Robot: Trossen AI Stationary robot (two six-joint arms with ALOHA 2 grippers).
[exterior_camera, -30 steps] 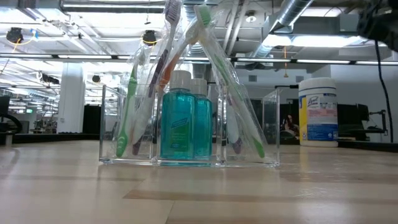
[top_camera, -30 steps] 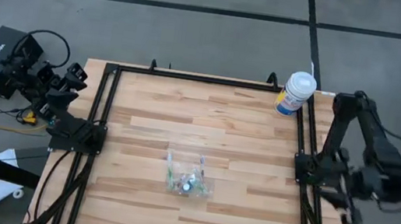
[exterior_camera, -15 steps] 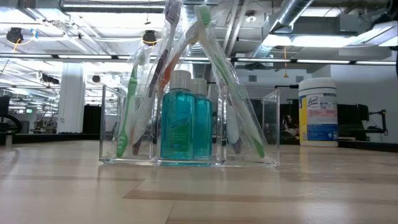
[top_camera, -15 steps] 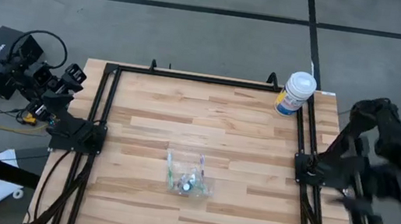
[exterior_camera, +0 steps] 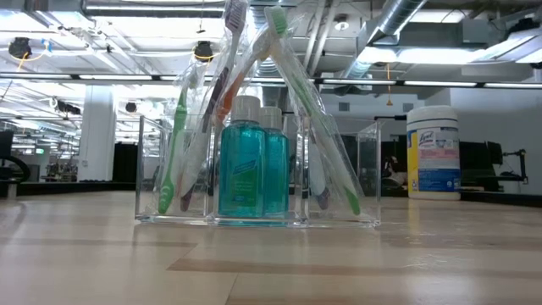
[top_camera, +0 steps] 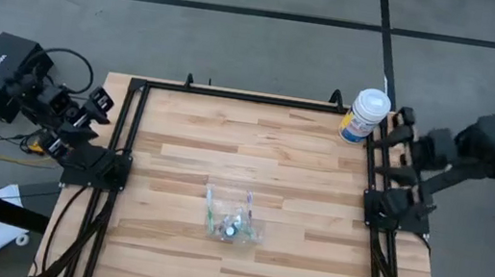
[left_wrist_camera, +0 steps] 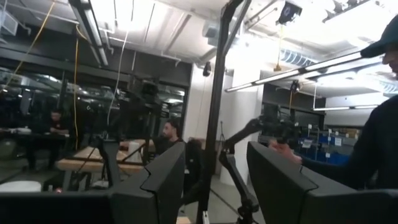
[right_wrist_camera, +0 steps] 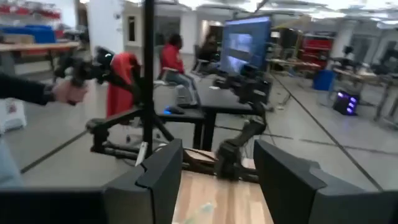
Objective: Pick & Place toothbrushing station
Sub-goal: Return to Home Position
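My right gripper (right_wrist_camera: 216, 160) pulled back, folded at table (top_camera: 320, 173) right edge, fingers apart, empty; left gripper (left_wrist_camera: 216, 154) likewise. Clear organizer (exterior_camera: 369, 148) loaded; task looks done.

The high camera hangs overhead and looks straight down, taking in the whole desk (top_camera: 303, 156) and the floor around it. The low camera sits at desk-top height, very near the clear container (exterior_camera: 368, 174), facing level across the wood into the room. It shares that container and the white tub (exterior_camera: 433, 152) with the high view. The left wrist camera looks past the left hand (left_wrist_camera: 216, 158) into the room. The right wrist camera looks past the right hand (right_wrist_camera: 217, 155) across the desk toward the left arm (right_wrist_camera: 239, 143).
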